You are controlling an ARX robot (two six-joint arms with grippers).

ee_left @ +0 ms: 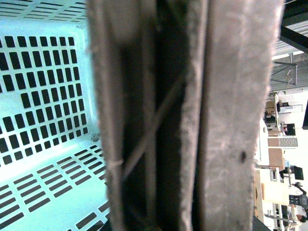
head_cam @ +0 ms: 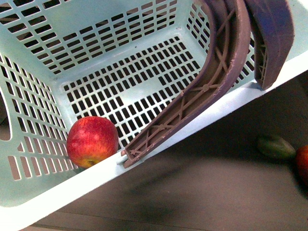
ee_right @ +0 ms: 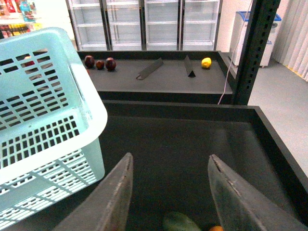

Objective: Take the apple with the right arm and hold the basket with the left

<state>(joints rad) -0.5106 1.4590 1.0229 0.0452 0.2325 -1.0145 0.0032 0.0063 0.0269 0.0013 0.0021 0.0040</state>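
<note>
Closest thing to the lens is the brownish ribbed handles [head_cam: 207, 86]. They sweep from 1 o'clock down to the near rim of the basket [head_cam: 120, 29] in the front view, and they fill the left wrist view as one blurry slab. Because of that I can't tell whether the left tool is spread or clamped.

The basket sits tilted. The apple [head_cam: 92, 140] is inside it at about 8 o'clock, tucked into the corner and touching the near wall.

Outside on the dark desk [head_cam: 192, 192], out at 4 o'clock, a green fruit [head_cam: 275, 147] lies just beside an orange-red fruit [head_cam: 303, 163] that's cut off by the edge.

The right tool [ee_right: 169, 159] is spread wide with nothing between its fingers, hanging over the desk beside the basket.
</note>
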